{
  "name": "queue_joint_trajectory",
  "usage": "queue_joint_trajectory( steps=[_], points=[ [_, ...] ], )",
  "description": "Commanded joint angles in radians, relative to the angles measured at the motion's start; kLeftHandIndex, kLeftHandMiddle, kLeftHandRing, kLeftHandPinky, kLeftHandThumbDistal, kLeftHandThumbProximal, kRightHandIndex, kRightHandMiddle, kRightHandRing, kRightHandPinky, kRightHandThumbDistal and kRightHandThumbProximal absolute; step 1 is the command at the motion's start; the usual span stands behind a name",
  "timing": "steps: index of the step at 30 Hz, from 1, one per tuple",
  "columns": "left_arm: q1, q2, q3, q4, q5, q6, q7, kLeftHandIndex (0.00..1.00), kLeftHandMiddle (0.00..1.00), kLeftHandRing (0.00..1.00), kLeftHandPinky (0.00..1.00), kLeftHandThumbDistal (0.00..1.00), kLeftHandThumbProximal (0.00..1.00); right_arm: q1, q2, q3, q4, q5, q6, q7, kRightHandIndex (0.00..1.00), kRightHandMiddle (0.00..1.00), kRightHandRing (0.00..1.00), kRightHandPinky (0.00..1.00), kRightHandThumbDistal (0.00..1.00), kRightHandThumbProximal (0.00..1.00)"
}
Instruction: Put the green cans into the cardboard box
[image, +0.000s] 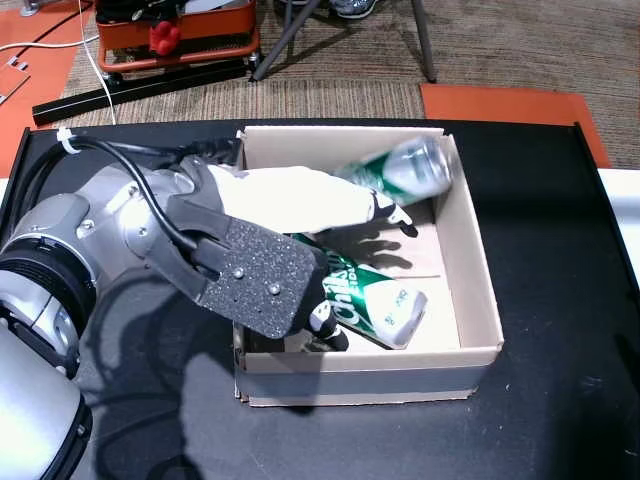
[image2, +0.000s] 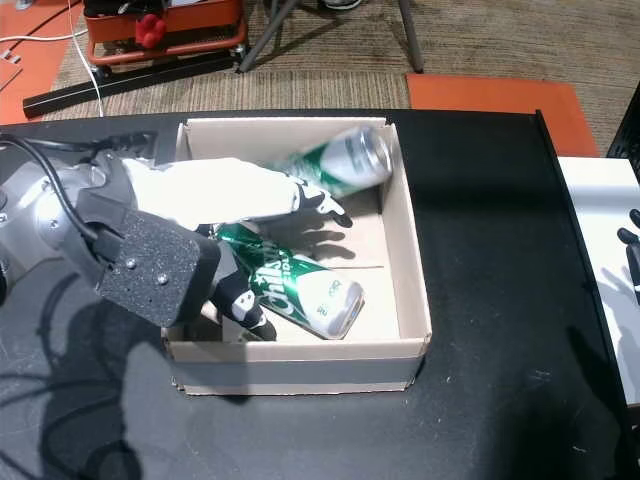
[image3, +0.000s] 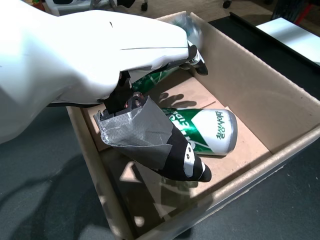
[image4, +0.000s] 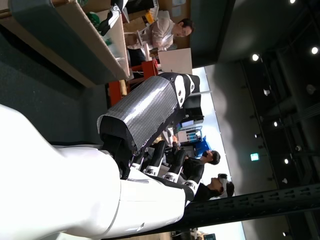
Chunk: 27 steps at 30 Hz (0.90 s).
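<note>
The cardboard box (image: 470, 250) (image2: 410, 250) stands open on the black table. Two green cans are inside it. One can (image: 375, 300) (image2: 300, 290) (image3: 210, 131) lies on its side near the front wall. The other can (image: 400, 170) (image2: 340, 162) leans, blurred, in the far right corner. My left hand (image: 290, 200) (image2: 220, 195) (image3: 90, 55) reaches over the box with fingers spread, its fingertips just short of the far can and its taped thumb above the front can, holding nothing. My right hand (image4: 145, 130) (image2: 630, 262) rests off to the table's right, holding nothing.
A white surface (image: 625, 210) adjoins the table (image: 560, 400) on the right. On the floor behind stand a red machine (image: 175, 40) and tripod legs (image: 425, 40). Several people show in the background of the right wrist view.
</note>
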Motion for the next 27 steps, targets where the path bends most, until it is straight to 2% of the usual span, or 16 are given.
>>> queue_joint_trajectory(
  steps=[1, 13, 18, 21, 24, 27],
  points=[
    [0.002, 0.007, -0.006, 0.001, 0.008, 0.009, 0.013, 1.00, 1.00, 1.00, 0.93, 1.00, 0.25, 0.012, 0.008, 0.000, -0.009, 0.004, 0.001, 0.000, 0.65, 0.67, 0.78, 0.87, 1.00, 0.55],
    [-0.005, 0.009, -0.008, -0.002, 0.007, -0.002, 0.032, 1.00, 1.00, 1.00, 0.87, 1.00, 0.21, 0.009, 0.003, 0.005, -0.005, -0.004, -0.003, -0.013, 0.66, 0.68, 0.79, 0.88, 1.00, 0.56],
    [-0.010, 0.016, 0.038, -0.005, -0.038, -0.017, 0.020, 1.00, 1.00, 1.00, 0.87, 1.00, 0.24, 0.007, 0.005, 0.007, -0.005, -0.006, -0.002, -0.017, 0.65, 0.67, 0.78, 0.87, 1.00, 0.57],
    [-0.016, 0.031, 0.079, -0.014, -0.073, -0.049, 0.010, 1.00, 1.00, 1.00, 0.89, 1.00, 0.22, 0.006, 0.008, 0.006, -0.006, -0.003, -0.001, -0.013, 0.65, 0.67, 0.79, 0.88, 1.00, 0.57],
    [-0.013, 0.053, 0.113, -0.029, -0.099, -0.106, 0.057, 1.00, 1.00, 1.00, 0.90, 1.00, 0.23, 0.007, 0.006, 0.005, -0.004, 0.000, 0.004, -0.007, 0.65, 0.67, 0.79, 0.88, 1.00, 0.56],
    [-0.006, 0.079, 0.155, -0.050, -0.139, -0.170, 0.085, 1.00, 1.00, 1.00, 0.91, 0.99, 0.17, 0.008, 0.003, 0.003, -0.002, 0.001, 0.013, -0.005, 0.66, 0.68, 0.79, 0.88, 1.00, 0.56]
  ],
)
